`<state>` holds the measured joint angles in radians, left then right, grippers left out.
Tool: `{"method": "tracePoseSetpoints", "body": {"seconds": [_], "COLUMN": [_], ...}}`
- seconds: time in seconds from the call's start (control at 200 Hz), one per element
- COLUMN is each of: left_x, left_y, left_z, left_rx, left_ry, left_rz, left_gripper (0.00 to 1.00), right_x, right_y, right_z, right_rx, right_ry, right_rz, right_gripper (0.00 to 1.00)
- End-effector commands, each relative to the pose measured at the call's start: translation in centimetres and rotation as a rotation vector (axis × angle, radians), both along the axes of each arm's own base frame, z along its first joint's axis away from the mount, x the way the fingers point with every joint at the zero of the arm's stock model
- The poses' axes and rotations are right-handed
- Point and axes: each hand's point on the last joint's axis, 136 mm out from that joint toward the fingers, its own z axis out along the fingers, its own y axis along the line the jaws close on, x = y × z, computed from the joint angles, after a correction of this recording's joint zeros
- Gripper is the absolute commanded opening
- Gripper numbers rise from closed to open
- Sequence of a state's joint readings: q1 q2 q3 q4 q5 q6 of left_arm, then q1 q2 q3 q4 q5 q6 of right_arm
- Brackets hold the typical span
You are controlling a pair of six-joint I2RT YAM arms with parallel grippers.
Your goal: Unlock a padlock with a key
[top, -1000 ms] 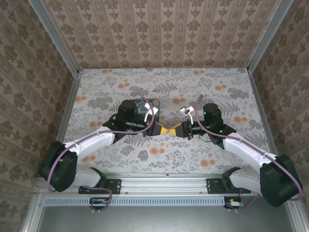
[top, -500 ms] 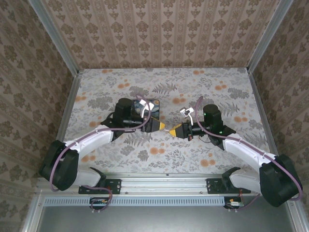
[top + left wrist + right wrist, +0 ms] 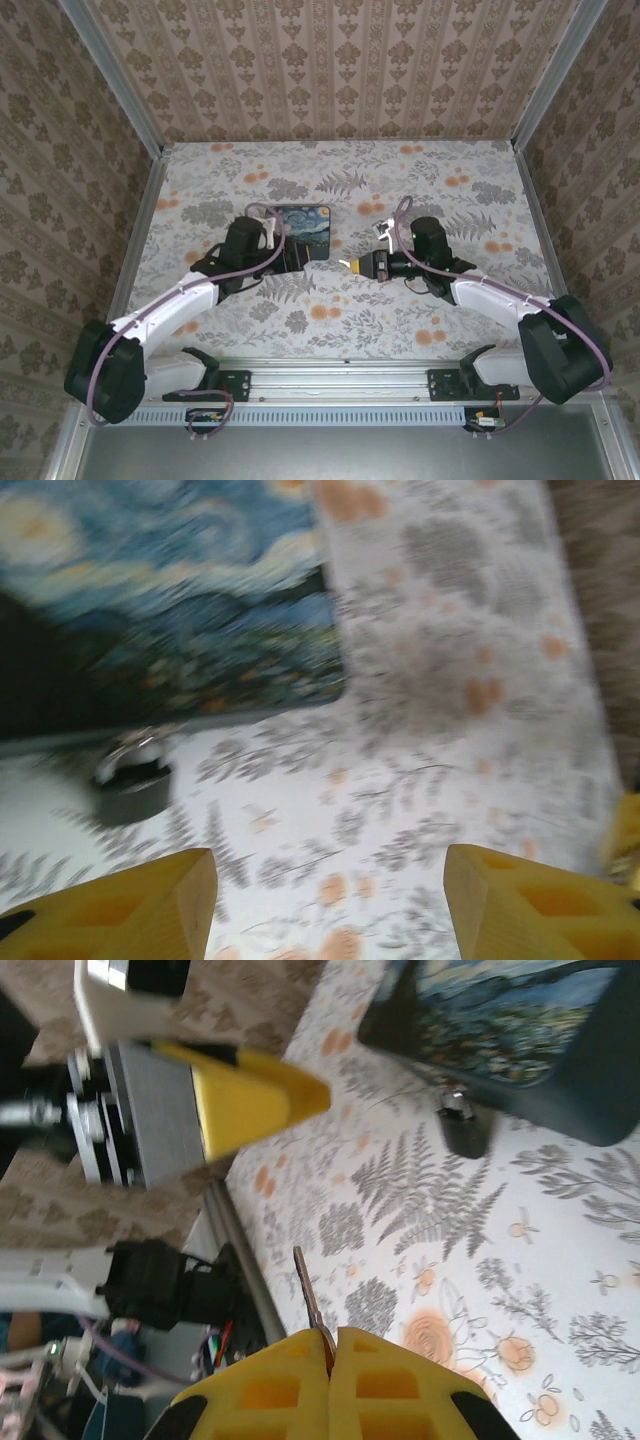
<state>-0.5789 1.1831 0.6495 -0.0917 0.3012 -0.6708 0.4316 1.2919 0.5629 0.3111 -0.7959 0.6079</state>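
Jaws of the right arm (image 3: 490,297) pinch the key (image 3: 308,1295); left arm (image 3: 175,305) stretches inward, jaws apart near the padlock (image 3: 130,785).

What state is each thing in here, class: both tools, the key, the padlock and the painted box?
left tool: open, empty.
right tool: shut on the key.
key: pinched, blade sticking out of the grip.
painted box: flat on the table, picture up.
padlock: on the table beside the painted box, keyless; locked or not unclear.

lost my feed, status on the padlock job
Left gripper open, empty. Right gripper shut on the key. Padlock on the table beside the painted box, not held. Nothing between key and padlock.
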Motion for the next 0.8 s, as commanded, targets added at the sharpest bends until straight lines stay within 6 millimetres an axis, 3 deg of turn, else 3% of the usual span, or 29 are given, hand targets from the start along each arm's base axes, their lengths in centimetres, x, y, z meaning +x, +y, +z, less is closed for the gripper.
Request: {"method": "tracePoseSetpoints", "body": {"seconds": [0.0, 0.245, 0.795], "left_x": [0.1, 1.9, 2.4], "left_y": [3.5, 2.2, 1.3], "left_z": [-4.6, -5.4, -6.6], "left_rx": [0.190, 0.220, 0.219], "left_ry": [0.061, 0.021, 0.027], "left_rz": [0.166, 0.149, 0.105], "left_gripper": [0.63, 0.63, 0.63], "right_x": [1.2, 0.1, -2.2], "right_y": [-0.1, -0.2, -0.4], "right_z": [-0.9, -1.1, -1.1], "right_rx": [-0.019, -0.048, -0.088], "right_ry": [0.042, 0.006, -0.188], "right_rz": [-0.129, -0.158, -0.078], "right_gripper": [0.00, 0.00, 0.00]}}
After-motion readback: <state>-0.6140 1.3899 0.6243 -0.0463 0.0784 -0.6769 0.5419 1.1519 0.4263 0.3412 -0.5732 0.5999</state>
